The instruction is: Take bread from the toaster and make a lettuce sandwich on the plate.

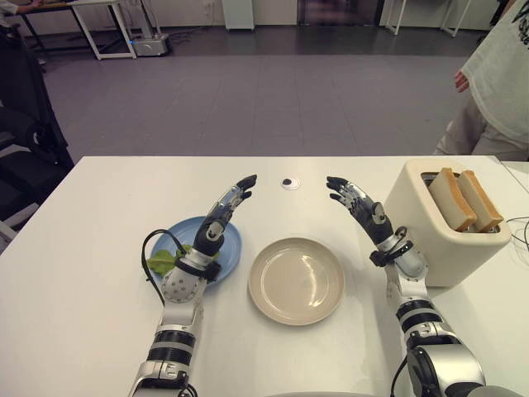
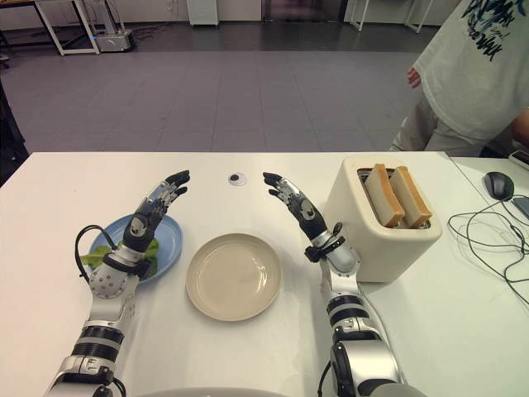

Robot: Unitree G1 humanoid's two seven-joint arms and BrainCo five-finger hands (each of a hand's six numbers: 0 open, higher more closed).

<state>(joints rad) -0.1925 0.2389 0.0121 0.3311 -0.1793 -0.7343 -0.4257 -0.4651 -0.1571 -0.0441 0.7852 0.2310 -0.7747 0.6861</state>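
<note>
A cream toaster stands at the right of the white table with two bread slices sticking up from its slots. An empty beige plate lies in the middle near the front. To its left, a blue plate holds a green lettuce leaf, partly hidden by my left forearm. My left hand hovers open above the blue plate, fingers stretched forward. My right hand is open too, held between the beige plate and the toaster, holding nothing.
A small round black-and-white marker lies on the table beyond the hands. Cables and a computer mouse lie on the table right of the toaster. A person stands at the far right behind the table.
</note>
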